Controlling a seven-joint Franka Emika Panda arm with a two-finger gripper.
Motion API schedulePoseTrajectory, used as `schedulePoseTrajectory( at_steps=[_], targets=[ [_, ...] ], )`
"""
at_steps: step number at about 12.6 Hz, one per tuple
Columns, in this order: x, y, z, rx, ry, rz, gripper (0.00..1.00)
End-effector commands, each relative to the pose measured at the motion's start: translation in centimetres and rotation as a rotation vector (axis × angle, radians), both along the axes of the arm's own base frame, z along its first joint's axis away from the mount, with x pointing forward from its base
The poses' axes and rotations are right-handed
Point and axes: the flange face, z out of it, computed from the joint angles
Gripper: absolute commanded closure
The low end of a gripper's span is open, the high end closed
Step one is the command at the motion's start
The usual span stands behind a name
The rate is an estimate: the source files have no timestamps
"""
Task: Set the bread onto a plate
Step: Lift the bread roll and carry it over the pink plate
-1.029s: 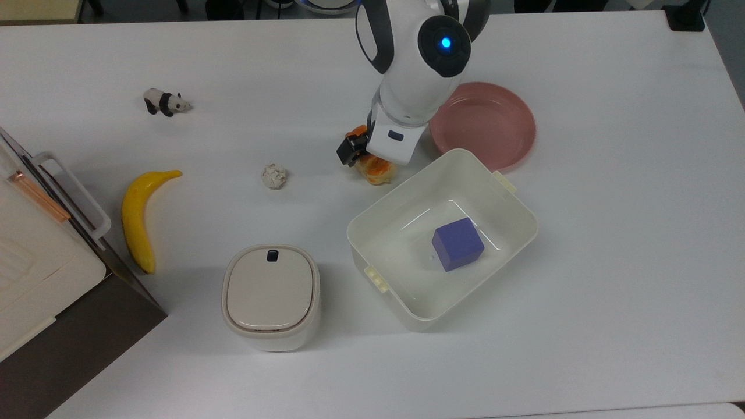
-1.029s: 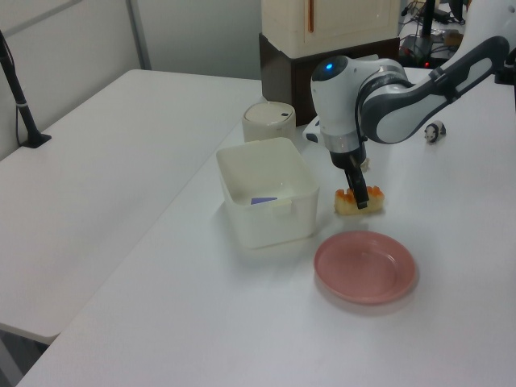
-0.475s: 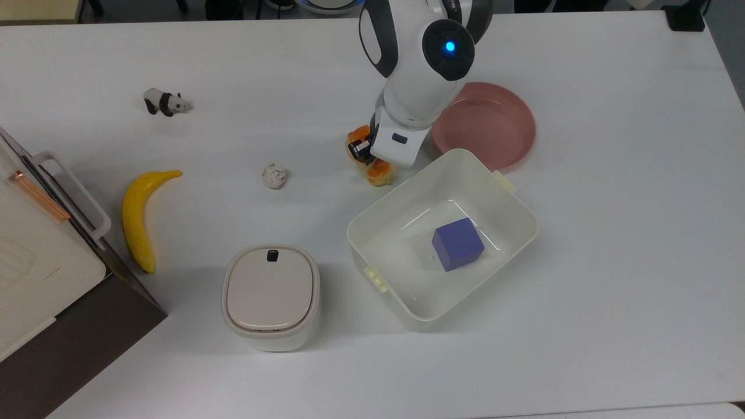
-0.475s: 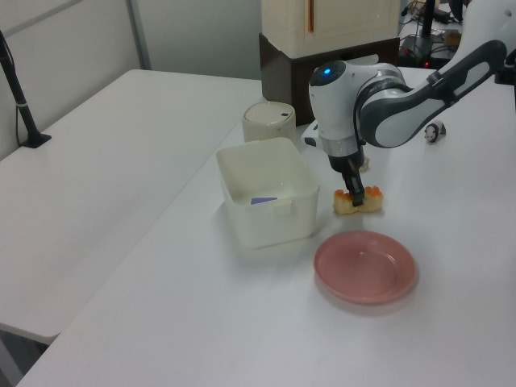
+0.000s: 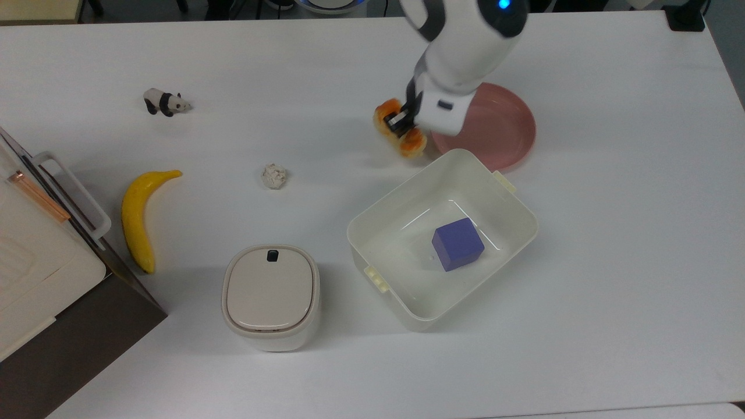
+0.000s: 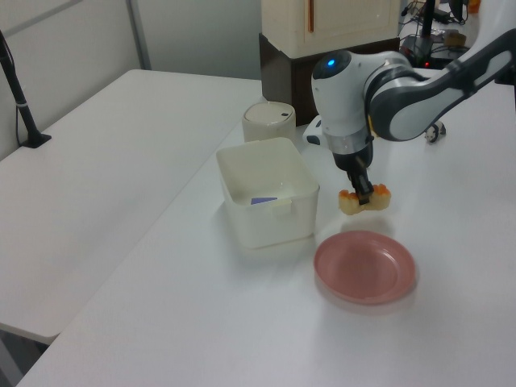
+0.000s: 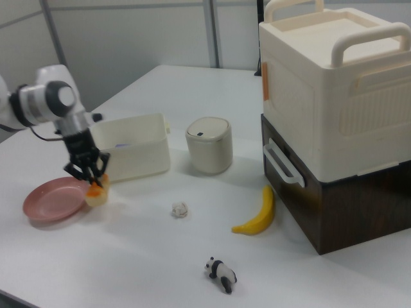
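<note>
1. The pincer (image 5: 400, 123) grips the small braided orange-brown bread (image 5: 401, 137) mid-length, lifted off the white counter (image 5: 611, 262), just beside the round pink plate (image 5: 495, 125).
2. The pinch looks narrow; the bread may pivot or slip, dropping short of the raised rim.

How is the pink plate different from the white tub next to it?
The pink plate is round, flat and shallow; the white tub is rectangular with tall walls. The plate is smaller than the tub. The plate lies bare, while the tub holds a purple cube. Both sit open-topped on the white table, close beside each other.
</note>
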Motion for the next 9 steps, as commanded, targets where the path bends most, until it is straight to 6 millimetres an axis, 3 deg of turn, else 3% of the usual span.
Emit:
schedulePoseTrajectory(
  at_steps=[1,3,6,9],
  targets=[
    [-3.4,4.2,4.3,-0.014,-0.018,0.038,1.0],
    [-4.4,6.8,3.7,-0.008,-0.01,0.082,1.0],
    [-5.0,10.7,-1.0,-0.024,0.033,0.098,0.99],
    [-4.5,13.2,-2.9,-0.004,0.018,0.099,0.99]
  ],
)
